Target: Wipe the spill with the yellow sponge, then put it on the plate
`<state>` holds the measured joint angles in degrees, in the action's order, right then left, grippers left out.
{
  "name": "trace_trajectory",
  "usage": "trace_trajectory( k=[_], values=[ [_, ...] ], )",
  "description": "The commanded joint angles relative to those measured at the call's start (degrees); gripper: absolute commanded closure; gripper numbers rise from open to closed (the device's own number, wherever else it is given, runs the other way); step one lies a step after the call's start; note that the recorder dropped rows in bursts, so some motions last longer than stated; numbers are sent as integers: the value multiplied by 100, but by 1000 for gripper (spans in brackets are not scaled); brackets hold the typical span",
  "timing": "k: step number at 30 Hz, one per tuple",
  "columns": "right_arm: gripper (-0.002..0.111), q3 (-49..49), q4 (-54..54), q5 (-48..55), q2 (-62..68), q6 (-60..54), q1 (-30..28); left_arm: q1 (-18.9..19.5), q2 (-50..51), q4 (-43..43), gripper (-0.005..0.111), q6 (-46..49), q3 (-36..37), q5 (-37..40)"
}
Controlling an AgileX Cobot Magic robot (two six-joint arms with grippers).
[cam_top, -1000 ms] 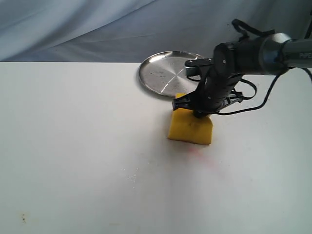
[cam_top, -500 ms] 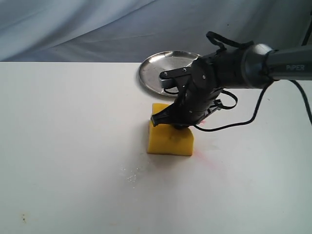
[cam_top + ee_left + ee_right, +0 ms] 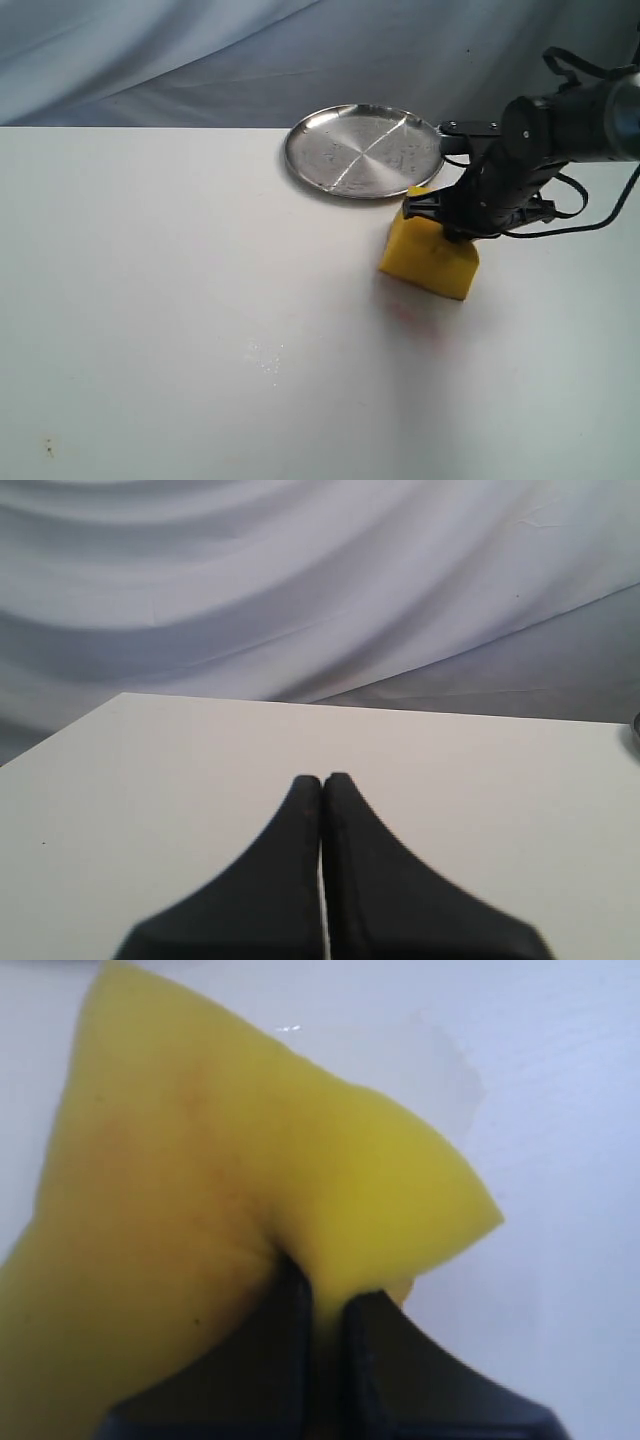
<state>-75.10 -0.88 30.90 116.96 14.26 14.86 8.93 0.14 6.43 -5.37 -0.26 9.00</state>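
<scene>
White desk (image 3: pixel 150 300): our right claw (image 3: pixel 450 228) grips the thick yellow foam sponge (image 3: pixel 425 262); the round silver plate (image 3: pixel 350 150) lies just beside the claw, leftward.

The right arm (image 3: pixel 572 125) comes in from the right side, dark and trailing cables, with its wrist bent down so the right gripper (image 3: pixel 452 222) points downward. Its fingers (image 3: pixel 270 1360) sit nearly together, pinching deep into the yellow sponge (image 3: pixel 430 262). The left gripper (image 3: pixel 322 782), seen only from its own wrist, has both fingers pressed flat together.
</scene>
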Motion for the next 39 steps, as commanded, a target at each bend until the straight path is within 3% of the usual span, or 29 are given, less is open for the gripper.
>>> trace_trajectory(
  k=[1,7,17,31,39],
  values=[
    [108,30,-251,-290,12,226,-362,20,-14,14,107,-25,26,-17],
    [108,-293,15,-563,83,265,-507,20,-14,14,107,-25,26,-17],
    [108,-1910,267,-474,351,265,-226,20,-14,14,107,-25,26,-17],
    [108,-4461,596,-291,2177,33,350,20,-14,14,107,-25,26,-17],
    [108,-4904,88,-476,2642,114,339,20,-14,14,107,-25,26,-17]
  ],
)
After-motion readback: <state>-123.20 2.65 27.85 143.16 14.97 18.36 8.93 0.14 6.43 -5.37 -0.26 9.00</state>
